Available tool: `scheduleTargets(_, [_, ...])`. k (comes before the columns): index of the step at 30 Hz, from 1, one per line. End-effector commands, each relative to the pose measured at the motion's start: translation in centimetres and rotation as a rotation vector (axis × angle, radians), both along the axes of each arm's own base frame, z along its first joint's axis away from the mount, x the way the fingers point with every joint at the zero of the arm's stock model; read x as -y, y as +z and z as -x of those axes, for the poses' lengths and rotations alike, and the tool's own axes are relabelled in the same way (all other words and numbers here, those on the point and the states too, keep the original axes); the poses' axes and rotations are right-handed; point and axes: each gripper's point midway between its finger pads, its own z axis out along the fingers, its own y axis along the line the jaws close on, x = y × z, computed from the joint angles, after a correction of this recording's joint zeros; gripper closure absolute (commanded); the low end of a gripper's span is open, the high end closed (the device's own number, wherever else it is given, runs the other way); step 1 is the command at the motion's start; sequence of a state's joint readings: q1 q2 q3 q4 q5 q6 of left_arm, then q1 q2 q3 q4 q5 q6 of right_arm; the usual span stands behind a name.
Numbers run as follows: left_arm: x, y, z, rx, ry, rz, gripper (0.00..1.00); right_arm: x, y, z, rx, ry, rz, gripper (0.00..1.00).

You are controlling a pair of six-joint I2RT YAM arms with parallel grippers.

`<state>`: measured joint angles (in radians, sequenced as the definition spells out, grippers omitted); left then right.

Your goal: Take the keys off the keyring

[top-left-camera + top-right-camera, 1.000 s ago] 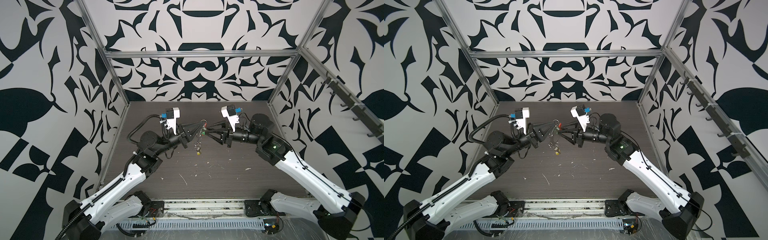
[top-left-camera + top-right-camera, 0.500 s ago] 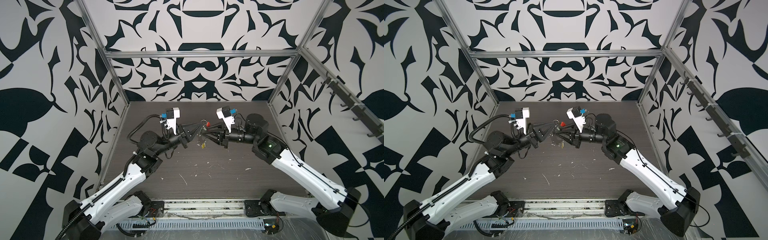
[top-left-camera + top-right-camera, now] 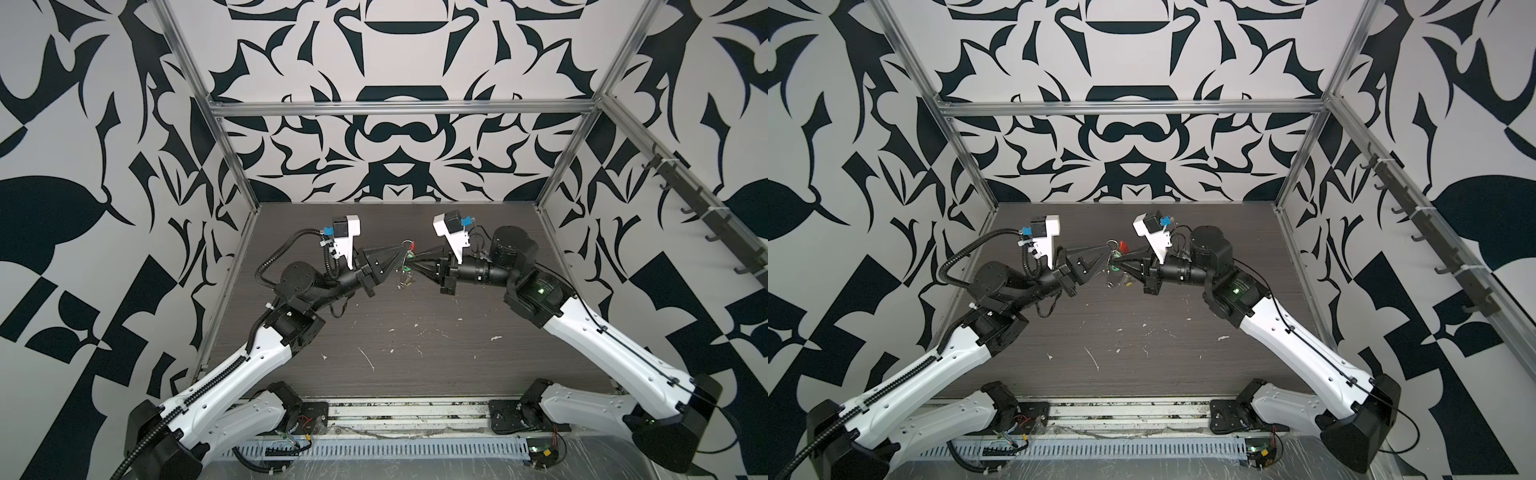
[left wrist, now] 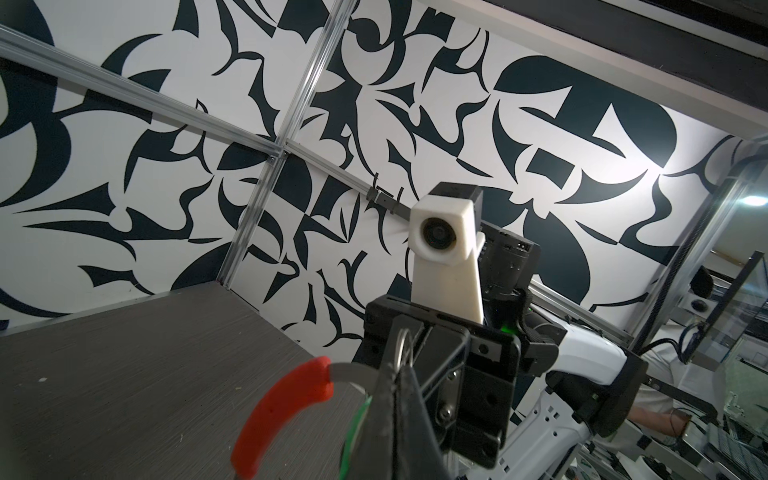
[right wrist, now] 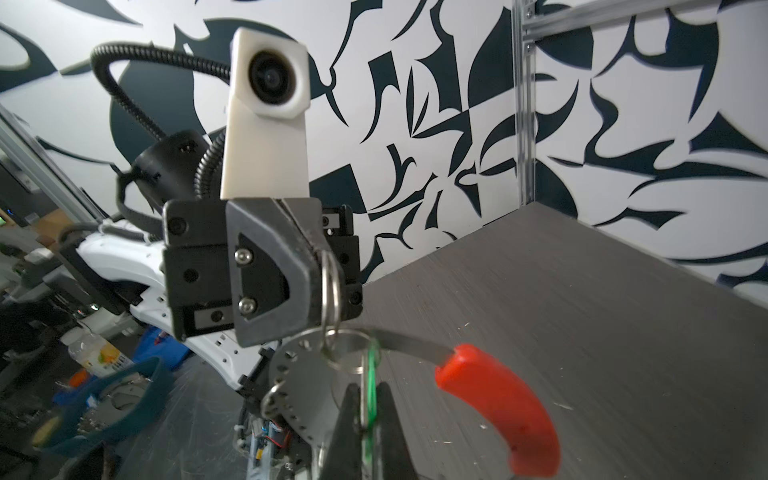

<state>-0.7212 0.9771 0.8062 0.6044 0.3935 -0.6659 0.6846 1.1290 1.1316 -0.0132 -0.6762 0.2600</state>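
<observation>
Keyring [image 5: 297, 386], a large flat silvery hoop pierced with small holes, hangs in the air between both grippers over the middle of the dark wood-grain table [image 3: 415, 365], nearer its far edge than its near edge
The left gripper [image 5: 322, 270] is clamped shut on a small silvery wire ring [image 5: 334, 299] threaded through the hoop, and the right gripper [image 5: 369, 395] is closed on an oblong green plastic tag [image 5: 371, 361] seen edge-on; the hoop's red curved plastic sleeve [image 4: 286, 395] arcs away beside the fingertips, and in both top views a small silvery key with an oblong yellow plastic tag [image 3: 409, 281] dangles just below them, its attachment too small to make out
</observation>
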Motion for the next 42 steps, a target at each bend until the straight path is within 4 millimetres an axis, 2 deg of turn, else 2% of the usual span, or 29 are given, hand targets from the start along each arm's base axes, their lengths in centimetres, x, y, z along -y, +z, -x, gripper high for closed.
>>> scheduleTargets(1, [-0.3,0.7,0.8,0.019,-0.016,0.02,1.0,0.6,2.2,0.5,0.054,-0.016,-0.009,1.0])
scheduleTargets(18, [-1.1,0.4,1.6,0.025,0.0,-0.025,1.0,2.4,1.3,0.4,0.047,-0.111,0.085,1.0])
scheduleTargets(30, [-0.3,-0.2,2.8,-0.011,-0.094,-0.08,1.0,3.6,2.7,-0.4,0.143,-0.195,0.111,1.0])
scheduleTargets(42, [0.9,-1.3,4.4,-0.063,-0.245,-0.133,1.0,3.4,4.6,0.0,0.245,-0.159,0.12,1.0])
